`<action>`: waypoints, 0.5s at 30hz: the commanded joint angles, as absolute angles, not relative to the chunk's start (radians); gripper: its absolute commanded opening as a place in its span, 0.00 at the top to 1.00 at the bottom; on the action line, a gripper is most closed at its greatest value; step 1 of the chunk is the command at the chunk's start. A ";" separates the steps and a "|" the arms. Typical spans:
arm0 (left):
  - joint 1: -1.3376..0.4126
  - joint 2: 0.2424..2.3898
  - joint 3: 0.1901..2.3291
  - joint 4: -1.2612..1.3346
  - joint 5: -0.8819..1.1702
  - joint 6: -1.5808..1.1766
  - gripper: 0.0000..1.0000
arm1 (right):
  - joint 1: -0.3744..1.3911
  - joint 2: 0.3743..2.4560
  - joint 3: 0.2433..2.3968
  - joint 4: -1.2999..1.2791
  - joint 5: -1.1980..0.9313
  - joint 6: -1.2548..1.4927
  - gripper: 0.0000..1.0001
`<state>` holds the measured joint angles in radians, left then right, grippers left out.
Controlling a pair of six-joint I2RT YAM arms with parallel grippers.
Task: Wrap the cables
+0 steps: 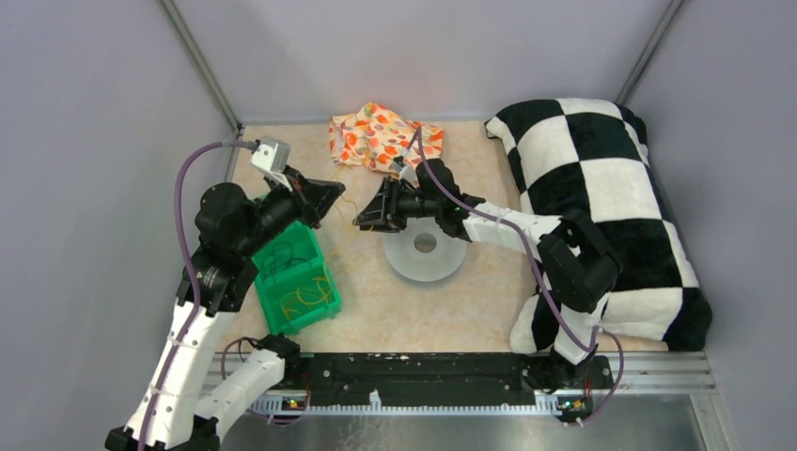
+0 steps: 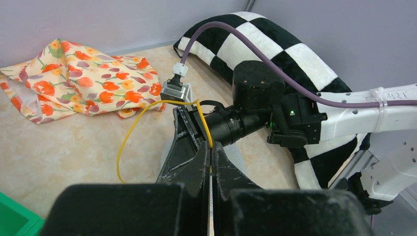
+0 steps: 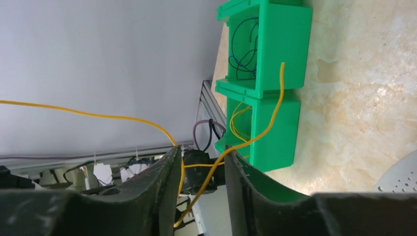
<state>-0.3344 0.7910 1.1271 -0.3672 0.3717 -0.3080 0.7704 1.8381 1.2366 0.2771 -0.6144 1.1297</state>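
Green bin (image 1: 296, 277) on the left of the table (image 1: 489, 310), three compartments. Middle compartment: loose dark wires (image 1: 280, 256). Near compartment: yellow coils (image 1: 305, 299). Nothing else inside either one.

Yellow cable (image 2: 169, 102) up in the air between the two arms, above the table just right of the bin. Left gripper (image 2: 211, 147) with fingers pressed together, pinching the yellow cable at the tips. From there, a wide loop arching out to the left and down toward the table. Right gripper (image 3: 201, 151) facing the left one, fingers partly apart, cable running through the gap with room to spare, not clamped.

Grey spool (image 1: 425, 249) flat on the table, right under the right gripper, far edge covered by that arm. Floral cloth (image 1: 381, 134) crumpled at the back wall. Checkered pillow (image 1: 601, 188) filling the right side, right arm lying across it. Purple cord (image 1: 193, 178) looping off the left wrist.

Cable barely visible from overhead, too thin. In the right wrist view, one end running off the left edge, the other hanging in front of the bin. In the left wrist view, lower end of the loop lost behind the gripper body. Spool in the right wrist view cut to a corner sliver.
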 commanded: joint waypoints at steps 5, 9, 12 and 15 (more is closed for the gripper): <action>-0.330 0.721 1.113 -0.394 0.384 -0.272 1.00 | 0.757 1.820 1.247 0.309 -0.603 1.099 1.00; -0.330 0.696 1.102 -0.429 0.384 -0.261 1.00 | 0.731 1.789 1.260 0.251 -0.576 1.052 1.00; -0.330 0.678 1.089 -0.460 0.385 -0.255 1.00 | 0.707 1.758 1.296 0.197 -0.546 0.994 1.00; -0.330 0.663 1.076 -0.483 0.413 -0.257 1.00 | 0.688 1.728 1.353 0.151 -0.522 0.917 1.00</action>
<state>-0.3344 0.6758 1.0939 -0.4488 0.3782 -0.2764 0.7185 1.8256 1.2465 0.1947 -0.5690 1.0363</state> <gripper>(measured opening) 0.007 0.006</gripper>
